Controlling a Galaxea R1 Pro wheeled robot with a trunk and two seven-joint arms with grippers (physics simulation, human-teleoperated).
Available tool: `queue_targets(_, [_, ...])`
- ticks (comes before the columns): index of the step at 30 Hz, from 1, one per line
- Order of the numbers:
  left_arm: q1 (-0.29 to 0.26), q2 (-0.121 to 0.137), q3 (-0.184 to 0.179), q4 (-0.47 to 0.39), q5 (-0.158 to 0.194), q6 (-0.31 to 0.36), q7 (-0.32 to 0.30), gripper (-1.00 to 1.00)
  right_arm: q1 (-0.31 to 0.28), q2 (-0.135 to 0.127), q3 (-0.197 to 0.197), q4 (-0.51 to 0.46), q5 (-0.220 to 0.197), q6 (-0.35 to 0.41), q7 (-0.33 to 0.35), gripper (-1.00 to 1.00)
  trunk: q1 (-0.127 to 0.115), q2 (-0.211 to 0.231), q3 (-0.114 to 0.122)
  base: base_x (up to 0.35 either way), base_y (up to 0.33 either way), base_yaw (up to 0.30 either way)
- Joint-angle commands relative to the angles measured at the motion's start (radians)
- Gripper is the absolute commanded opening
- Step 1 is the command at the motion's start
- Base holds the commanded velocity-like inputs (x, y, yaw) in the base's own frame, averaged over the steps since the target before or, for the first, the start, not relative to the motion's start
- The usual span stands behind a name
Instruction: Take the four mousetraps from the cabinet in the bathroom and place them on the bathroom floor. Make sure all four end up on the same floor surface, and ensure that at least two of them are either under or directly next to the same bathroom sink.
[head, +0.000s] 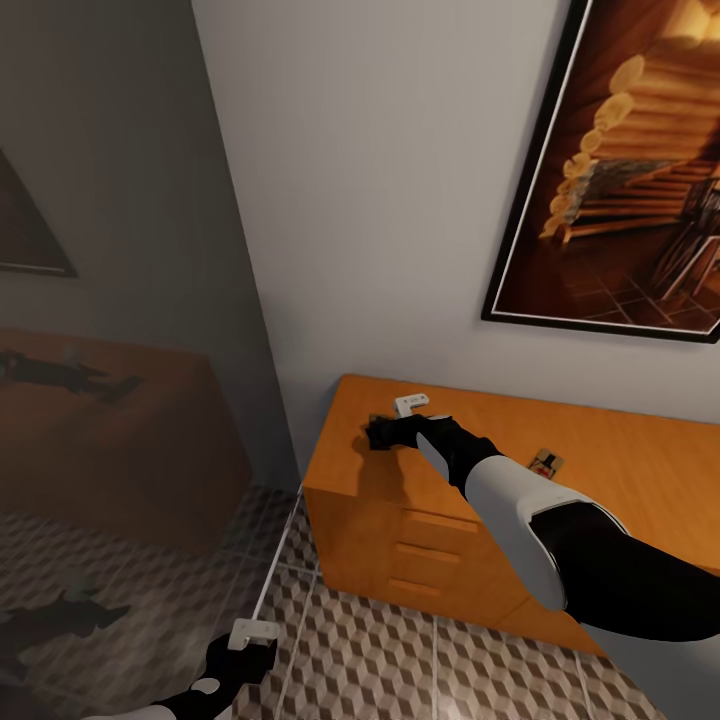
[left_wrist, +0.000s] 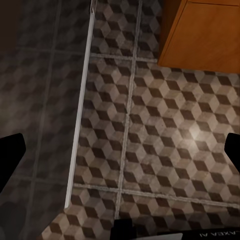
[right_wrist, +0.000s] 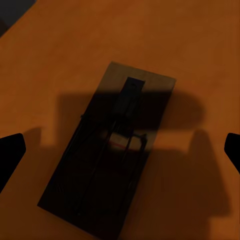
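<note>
- Hovering over the cabinet (head: 560, 440) top near its left front corner, the right gripper (head: 378, 436) sits just above a mousetrap (right_wrist: 107, 150); in the head view that trap is almost wholly hidden under the claw.
- Seen from the right wrist, this trap lies flat on the orange wood in the gripper's shadow, its dark wire parts facing up, with the two black fingertips (right_wrist: 10, 155) wide apart at either side and not touching it: the claw is open and holds nothing.
- A second trap (head: 546, 463) lies flat farther right on the cabinet top, partly behind the right forearm, well apart from the first.
- Well above the floor (left_wrist: 165, 130), the left gripper (head: 243, 655) hangs over the cube-pattern tiles in front of the cabinet's left end.
- From the left wrist, its black fingertips (left_wrist: 11, 152) stand far apart with only tile between them: open and empty.
- A pale strip (left_wrist: 80, 110) runs across the floor tiles, dividing the lit part from a darker, greyer part.
- A dark-framed picture (head: 625, 170) hangs on the white wall above the cabinet.
</note>
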Motion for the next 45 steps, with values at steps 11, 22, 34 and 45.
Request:
queue_targets(11, [-0.002, -0.001, -0.009, 0.005, 0.009, -0.007, 0.001, 1.00, -0.001, 0.000, 0.005, -0.001, -0.005, 0.004, 0.006, 1.00, 0.001, -0.002, -0.017, 0.000, 0.000, 0.000])
queue_targets(22, [-0.002, -0.001, -0.009, 0.005, 0.009, -0.007, 0.001, 1.00, -0.001, 0.000, 0.005, -0.001, -0.005, 0.004, 0.008, 1.00, 0.001, -0.002, -0.034, 0.000, 0.000, 0.000])
queue_targets(34, [-0.002, -0.001, -0.009, 0.005, 0.009, -0.007, 0.000, 1.00, -0.001, 0.000, 0.005, -0.001, -0.005, 0.004, 0.009, 1.00, 0.001, -0.002, -0.053, 0.000, 0.000, 0.000])
queue_targets(45, [-0.002, -0.001, -0.009, 0.005, 0.009, -0.007, 0.001, 1.00, 0.000, 0.000, 0.005, -0.001, -0.005, 0.003, 0.009, 1.00, 0.001, -0.002, -0.056, 0.000, 0.000, 0.000])
